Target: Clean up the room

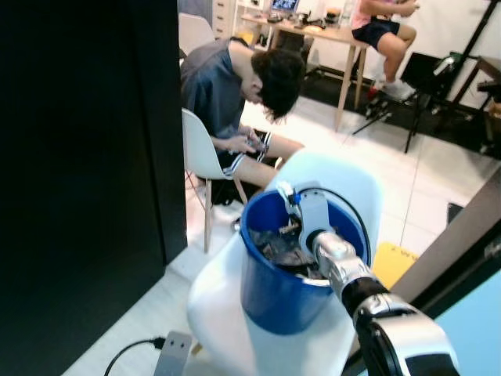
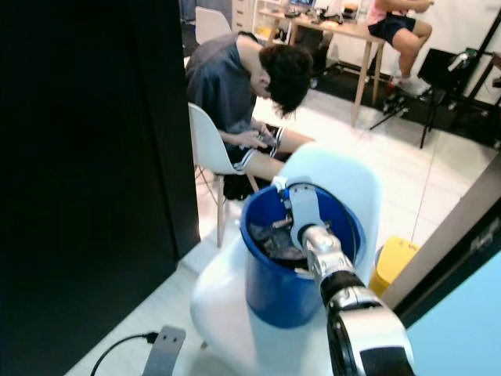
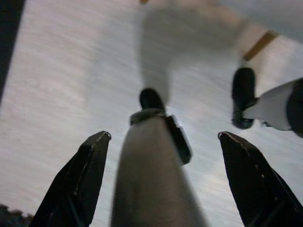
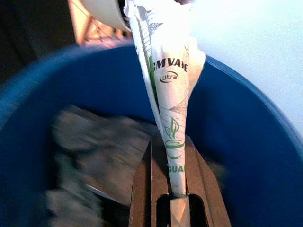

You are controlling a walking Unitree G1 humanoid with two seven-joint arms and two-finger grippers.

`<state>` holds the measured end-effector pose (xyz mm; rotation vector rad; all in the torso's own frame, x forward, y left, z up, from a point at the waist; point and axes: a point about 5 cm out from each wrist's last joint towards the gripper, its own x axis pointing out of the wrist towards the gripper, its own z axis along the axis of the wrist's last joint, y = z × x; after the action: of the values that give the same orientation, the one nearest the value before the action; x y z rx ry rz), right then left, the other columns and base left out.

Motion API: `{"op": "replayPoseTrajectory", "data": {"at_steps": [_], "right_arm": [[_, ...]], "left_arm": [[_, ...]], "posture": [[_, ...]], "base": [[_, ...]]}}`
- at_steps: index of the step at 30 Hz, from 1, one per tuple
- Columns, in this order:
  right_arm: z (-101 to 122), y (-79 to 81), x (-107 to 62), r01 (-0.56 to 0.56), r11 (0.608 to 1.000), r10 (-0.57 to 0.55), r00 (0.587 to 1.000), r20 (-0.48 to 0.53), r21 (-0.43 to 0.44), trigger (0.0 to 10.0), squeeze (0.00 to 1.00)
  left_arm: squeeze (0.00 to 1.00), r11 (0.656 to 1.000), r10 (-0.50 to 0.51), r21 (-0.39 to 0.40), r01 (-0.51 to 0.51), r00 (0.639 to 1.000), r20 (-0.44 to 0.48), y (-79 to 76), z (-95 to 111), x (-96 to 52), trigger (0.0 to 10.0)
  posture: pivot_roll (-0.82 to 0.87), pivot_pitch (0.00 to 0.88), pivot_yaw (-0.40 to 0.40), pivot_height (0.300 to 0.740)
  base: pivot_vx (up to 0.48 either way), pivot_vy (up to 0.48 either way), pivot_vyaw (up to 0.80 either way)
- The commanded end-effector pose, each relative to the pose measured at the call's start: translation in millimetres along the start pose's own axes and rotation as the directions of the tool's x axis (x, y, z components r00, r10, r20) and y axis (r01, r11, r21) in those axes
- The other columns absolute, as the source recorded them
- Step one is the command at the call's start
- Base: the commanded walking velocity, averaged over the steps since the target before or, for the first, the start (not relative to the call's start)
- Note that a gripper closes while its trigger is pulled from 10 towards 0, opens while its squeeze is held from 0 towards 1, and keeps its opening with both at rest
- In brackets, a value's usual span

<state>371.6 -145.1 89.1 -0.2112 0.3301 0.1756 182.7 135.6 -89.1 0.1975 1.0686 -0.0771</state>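
A blue bucket stands on the seat of a white chair right in front of me, with crumpled dark rubbish inside. My right gripper reaches over the bucket's opening. In the right wrist view its fingers are shut on a folded white wrapper with green print, which hangs above the bucket's inside. My left gripper is open over a pale floor, with a blurred chair leg between its fingers.
A tall black panel fills the left side. A person sits bent over on a white chair just beyond the bucket. Another person sits at a wooden desk farther back. A yellow object lies on the floor.
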Motion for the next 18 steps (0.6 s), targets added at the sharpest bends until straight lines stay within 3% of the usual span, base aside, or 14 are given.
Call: {"op": "replayPoseTrajectory", "data": {"at_steps": [1, 3, 6, 7, 9, 11, 12, 16, 18], "right_arm": [[-1, 2.2, 0.4, -0.002, 1.000, 0.002, 1.000, -0.009, -0.002, 10.0, 0.00], [-1, 5.3, 0.7, -0.010, 1.000, 0.010, 1.000, -0.006, -0.006, 10.0, 0.00], [4, 28.7, 2.7, -0.106, 0.993, 0.106, 0.994, 0.012, -0.047, 10.0, 0.00], [4, 28.7, 2.7, -0.106, 0.993, 0.106, 0.994, 0.012, -0.047, 10.0, 0.00], [6, 37.4, 4.0, -0.115, 0.988, 0.115, 0.993, 0.001, -0.104, 10.0, 0.00], [7, 38.7, 4.4, -0.108, 0.986, 0.108, 0.994, -0.006, -0.129, 10.0, 0.00], [7, 34.9, 5.2, -0.071, 0.979, 0.068, 0.997, -0.022, -0.193, 10.0, 0.00], [20, 18.2, 7.5, 0.029, 0.980, -0.031, 0.999, -0.008, -0.198, 10.0, 0.00], [20, 18.2, 7.5, 0.029, 0.980, -0.031, 0.999, -0.008, -0.198, 10.0, 0.00]], "left_arm": [[0.00, 1.000, -0.004, -0.004, 0.004, 1.000, -0.013, -2.2, -3, -0.3, 10.0], [0.00, 1.000, -0.004, -0.002, 0.004, 1.000, -0.014, -2.3, -3, -0.3, 10.0], [0.00, 1.000, -0.002, 0.002, 0.002, 1.000, -0.014, -3.0, -3, -0.3, 10.0], [0.00, 1.000, -0.002, 0.002, 0.002, 1.000, -0.014, -3.0, -3, -0.3, 10.0], [0.00, 1.000, -0.003, 0.003, 0.004, 1.000, -0.015, -4.0, -3, -0.4, 10.0], [0.00, 1.000, -0.004, 0.003, 0.004, 1.000, -0.015, -4.4, -3, -0.4, 10.0], [0.00, 1.000, -0.005, 0.003, 0.005, 1.000, -0.015, -5.5, -3, -0.5, 10.0], [0.00, 1.000, -0.004, 0.001, 0.004, 1.000, -0.019, -7.5, -5, -0.8, 10.0], [0.00, 1.000, -0.004, 0.001, 0.004, 1.000, -0.019, -7.5, -5, -0.8, 10.0]], "posture": [[-0.02, 0.000, -0.088, 0.740], [-0.02, 0.000, -0.088, 0.740], [-0.02, 0.000, -0.093, 0.740], [-0.02, 0.000, -0.093, 0.740], [-0.01, 0.000, -0.099, 0.740], [-0.01, 0.000, -0.099, 0.740], [0.00, 0.000, -0.106, 0.740], [0.01, 0.000, -0.114, 0.740], [0.01, 0.000, -0.114, 0.740]], "base": [[0.000, 0.000, 0.00], [0.000, 0.000, 0.00], [0.000, 0.000, 0.00], [0.000, 0.000, 0.00], [0.000, 0.000, 0.00], [0.000, 0.000, 0.00], [0.000, 0.000, 0.00], [0.000, 0.000, 0.00], [0.000, 0.000, 0.00]]}}
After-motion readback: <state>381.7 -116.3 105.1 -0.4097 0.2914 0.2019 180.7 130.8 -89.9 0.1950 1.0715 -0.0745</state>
